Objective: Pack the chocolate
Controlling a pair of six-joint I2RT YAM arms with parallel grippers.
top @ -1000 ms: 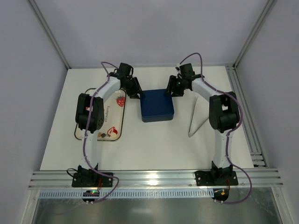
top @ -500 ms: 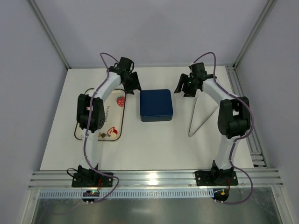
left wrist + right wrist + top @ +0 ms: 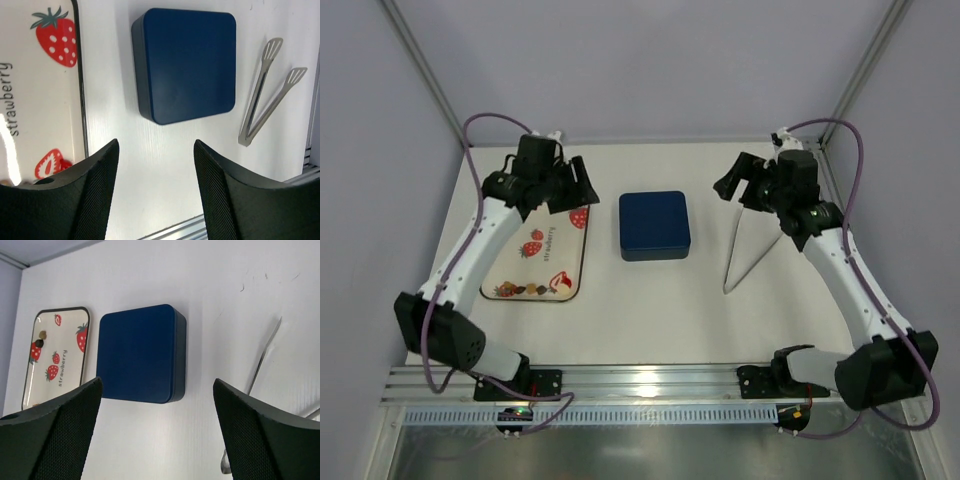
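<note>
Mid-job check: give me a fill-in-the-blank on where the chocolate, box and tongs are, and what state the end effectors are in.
1. The chocolate lies on the ___ printed with strawberries.
2. The blue box is ___, its inside hidden.
3. The tongs lie on the ___ arm's side of the box.
4. The left end effector and right end effector are both ___ and empty.

Missing words: tray; closed; right; open.
</note>
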